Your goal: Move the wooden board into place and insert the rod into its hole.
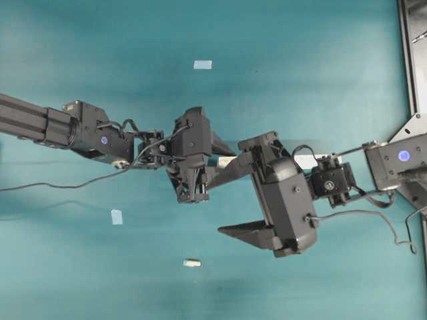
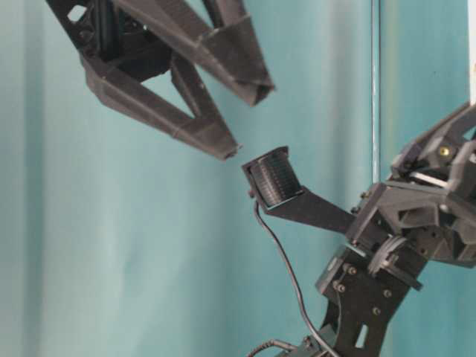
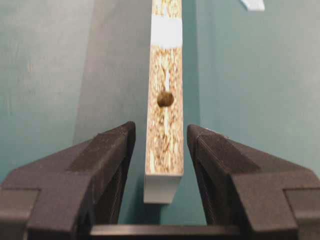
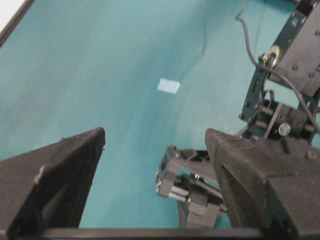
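The wooden board stands on its long edge with the speckled chipboard edge up, running away from my left gripper. The hole shows dark in that edge, just past the fingertips. The left jaws are open and straddle the board's near end, with a thin strip of teal on each side. From overhead, only white bits of the board show beyond the left gripper. My right gripper hangs high above it, wide open and empty. The rod lies alone near the front.
Light-blue tape squares lie at the back and front left. A black frame borders the table's right side. The left arm's wrist parts sit under the right gripper. A white band crosses the board further along.
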